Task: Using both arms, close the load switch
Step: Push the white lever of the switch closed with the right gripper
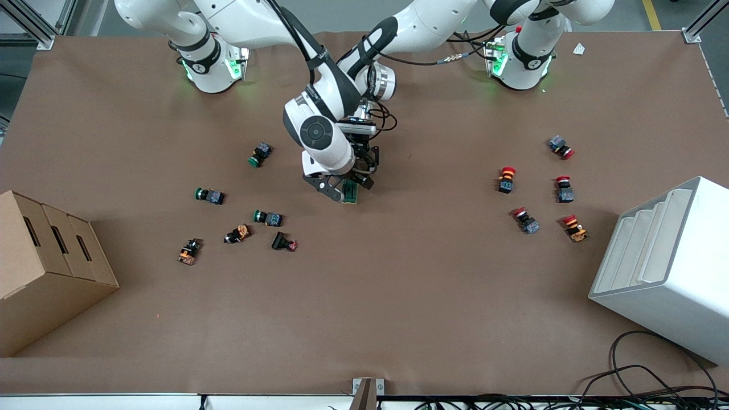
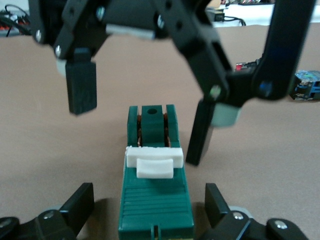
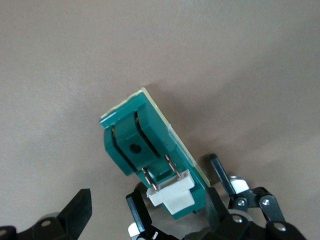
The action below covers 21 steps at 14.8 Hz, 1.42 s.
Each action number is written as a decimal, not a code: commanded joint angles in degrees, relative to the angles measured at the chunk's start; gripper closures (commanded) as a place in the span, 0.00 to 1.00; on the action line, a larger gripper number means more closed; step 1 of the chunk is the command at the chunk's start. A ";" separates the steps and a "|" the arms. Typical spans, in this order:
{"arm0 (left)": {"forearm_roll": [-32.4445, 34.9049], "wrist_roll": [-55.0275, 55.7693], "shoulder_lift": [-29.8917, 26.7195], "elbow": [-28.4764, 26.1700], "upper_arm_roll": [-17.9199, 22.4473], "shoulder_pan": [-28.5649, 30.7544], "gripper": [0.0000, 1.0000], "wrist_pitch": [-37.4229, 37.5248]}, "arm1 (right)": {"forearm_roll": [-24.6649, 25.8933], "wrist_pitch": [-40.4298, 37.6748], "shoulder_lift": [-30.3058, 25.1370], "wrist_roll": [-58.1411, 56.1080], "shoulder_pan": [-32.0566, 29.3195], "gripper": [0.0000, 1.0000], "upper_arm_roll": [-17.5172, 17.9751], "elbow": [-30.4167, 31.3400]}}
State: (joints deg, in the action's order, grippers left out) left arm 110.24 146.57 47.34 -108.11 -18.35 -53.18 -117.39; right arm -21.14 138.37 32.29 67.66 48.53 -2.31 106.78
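Note:
The load switch (image 1: 351, 192) is a dark-green block with a cream-white lever (image 2: 155, 162) and copper blades. It lies on the brown table near its middle. My left gripper (image 1: 361, 180) is open, with a finger on each side of the switch's ribbed end (image 2: 155, 200) and a gap on both sides. My right gripper (image 1: 333, 191) is open over the same switch (image 3: 145, 145). One of its fingers (image 2: 200, 132) stands close beside the lever and the other (image 2: 82, 92) is well off to the side. Neither gripper holds anything.
Green-capped push buttons (image 1: 261, 154) (image 1: 209, 195) (image 1: 267, 217) and orange ones (image 1: 238, 233) lie toward the right arm's end. Red-capped buttons (image 1: 507, 179) (image 1: 527, 220) lie toward the left arm's end. A cardboard box (image 1: 45, 267) and a white bin (image 1: 666, 267) stand at the table's ends.

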 commanded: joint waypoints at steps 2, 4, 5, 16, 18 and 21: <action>1.29 0.56 3.37 0.53 0.24 -0.44 0.02 -0.12 | -1.19 1.99 0.76 1.60 1.74 0.00 -0.68 0.88; 1.29 0.56 3.55 0.62 0.24 -0.44 0.02 -0.12 | -1.28 3.21 1.37 2.30 1.83 0.00 -0.68 0.79; 1.29 0.56 3.55 0.62 0.24 -0.44 0.02 -0.12 | -1.45 4.18 1.55 2.57 1.83 0.00 -0.59 0.79; 1.65 0.47 3.46 0.71 0.60 -0.35 0.02 -0.12 | -4.62 -2.57 2.78 1.60 -2.21 0.00 -0.86 -6.84; 1.56 0.47 3.37 0.80 0.51 -0.26 0.02 -0.12 | -4.62 -4.33 2.78 1.51 -3.00 0.00 -0.94 -8.17; 1.30 0.56 3.20 0.97 0.51 -0.26 0.02 -0.12 | -4.53 -4.43 2.96 1.51 -3.53 0.00 -0.95 -9.05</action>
State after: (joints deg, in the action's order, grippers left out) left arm 111.24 146.82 47.78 -108.09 -18.28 -53.51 -116.13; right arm -24.79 133.99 34.27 69.62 45.38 -3.55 99.23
